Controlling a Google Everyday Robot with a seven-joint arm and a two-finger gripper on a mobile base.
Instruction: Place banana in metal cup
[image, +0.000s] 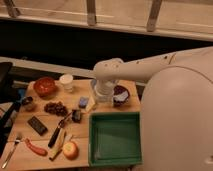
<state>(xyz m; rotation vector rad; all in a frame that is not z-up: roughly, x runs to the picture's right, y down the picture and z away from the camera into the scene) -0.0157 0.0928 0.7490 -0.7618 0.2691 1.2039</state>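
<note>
The banana (58, 146) lies flat near the table's front left, pale and slender, between the black-handled knife (56, 134) and a round yellow-orange fruit (70, 149). The metal cup (76, 115) looks like the small dark object by the knife's tip, right of the grapes. My gripper (101, 97) hangs down from the white arm over the back of the table, between the blue sponge (83, 101) and a dark bowl (121, 94). It is well behind and to the right of the banana. A pale bit shows just below it.
A green tray (115, 159) fills the front right. A red bowl (45, 86) and a white cup (66, 82) stand at the back left. Grapes (56, 107), a black flat object (37, 125), a red pepper (35, 148), a fork (11, 150) and another small dark object (28, 103) lie on the left.
</note>
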